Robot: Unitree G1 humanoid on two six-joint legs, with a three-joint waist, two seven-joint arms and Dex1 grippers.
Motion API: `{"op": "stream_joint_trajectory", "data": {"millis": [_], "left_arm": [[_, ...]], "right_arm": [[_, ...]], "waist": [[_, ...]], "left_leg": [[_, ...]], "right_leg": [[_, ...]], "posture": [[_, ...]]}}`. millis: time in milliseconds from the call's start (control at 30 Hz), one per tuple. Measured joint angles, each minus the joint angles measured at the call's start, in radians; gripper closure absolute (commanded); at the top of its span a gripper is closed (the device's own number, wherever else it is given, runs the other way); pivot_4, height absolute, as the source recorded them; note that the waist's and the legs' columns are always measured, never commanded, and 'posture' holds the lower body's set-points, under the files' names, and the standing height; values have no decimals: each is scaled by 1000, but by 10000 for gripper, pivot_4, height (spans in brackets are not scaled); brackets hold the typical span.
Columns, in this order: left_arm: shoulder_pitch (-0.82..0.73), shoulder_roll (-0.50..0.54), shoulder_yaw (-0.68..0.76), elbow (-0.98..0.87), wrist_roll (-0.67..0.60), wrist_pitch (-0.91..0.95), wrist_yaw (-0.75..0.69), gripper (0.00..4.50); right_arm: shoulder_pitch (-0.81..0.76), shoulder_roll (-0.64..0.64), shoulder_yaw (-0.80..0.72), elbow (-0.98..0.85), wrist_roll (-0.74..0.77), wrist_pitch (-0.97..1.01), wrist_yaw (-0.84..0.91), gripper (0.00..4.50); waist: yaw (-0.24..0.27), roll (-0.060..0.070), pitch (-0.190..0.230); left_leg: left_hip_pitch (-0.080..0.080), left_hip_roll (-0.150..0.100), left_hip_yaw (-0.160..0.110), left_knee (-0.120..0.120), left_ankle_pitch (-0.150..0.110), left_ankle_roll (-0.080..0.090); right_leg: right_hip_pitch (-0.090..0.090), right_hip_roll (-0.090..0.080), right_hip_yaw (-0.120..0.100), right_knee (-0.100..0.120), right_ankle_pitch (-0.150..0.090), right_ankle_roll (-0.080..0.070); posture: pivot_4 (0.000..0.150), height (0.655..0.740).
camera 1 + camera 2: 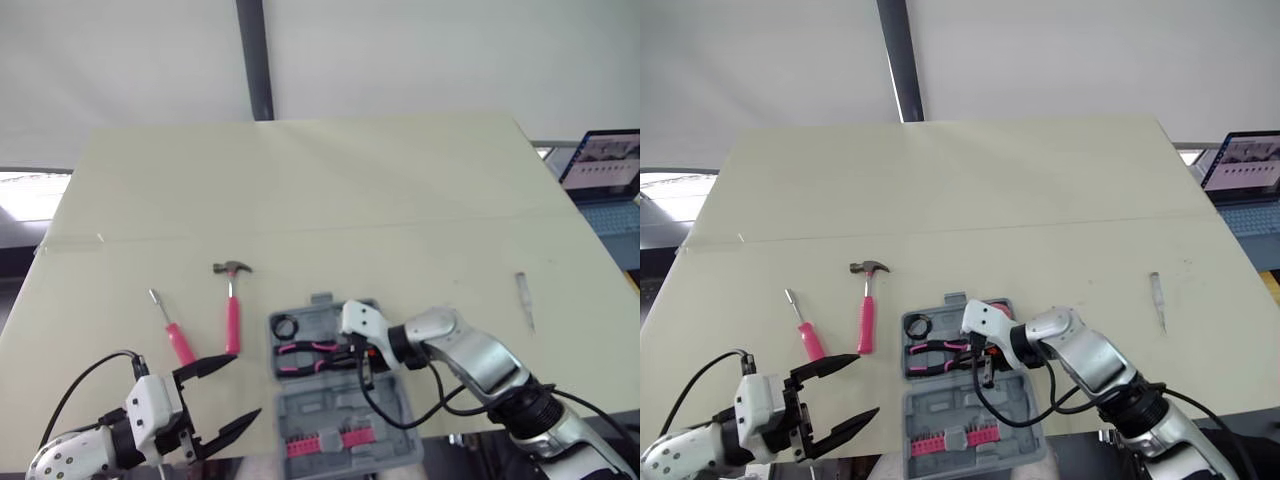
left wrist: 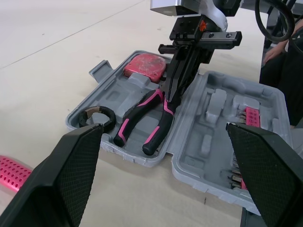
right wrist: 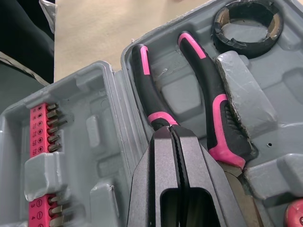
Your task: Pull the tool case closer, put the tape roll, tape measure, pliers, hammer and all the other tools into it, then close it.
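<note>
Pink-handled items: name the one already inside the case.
The pliers: they lie in the case, while the hammer and screwdriver lie on the table.

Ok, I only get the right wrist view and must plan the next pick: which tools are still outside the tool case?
Observer: A pink-handled hammer lies on the table, to the left of the tool case.
Operator: Anything else on that side?
Observer: A pink-handled screwdriver lies further left, apart from the hammer.
Operator: And on the right?
Observer: A slim grey tool lies alone, far to the right of the case.
</note>
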Motion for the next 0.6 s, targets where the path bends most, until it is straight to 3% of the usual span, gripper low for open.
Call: {"op": "stream_joint_trajectory", "data": {"millis": [600], "left_arm": [[38, -16, -9, 5, 8, -48, 0, 0]], "right_arm": [[-22, 10, 53, 24, -28, 1, -5, 44495]], "waist": [[-1, -4, -19]], "left_leg": [[5, 1, 0, -4, -1, -1]], "right_leg": [[3, 1, 0, -1, -1, -1]], "posture": [[1500, 7360]]}}
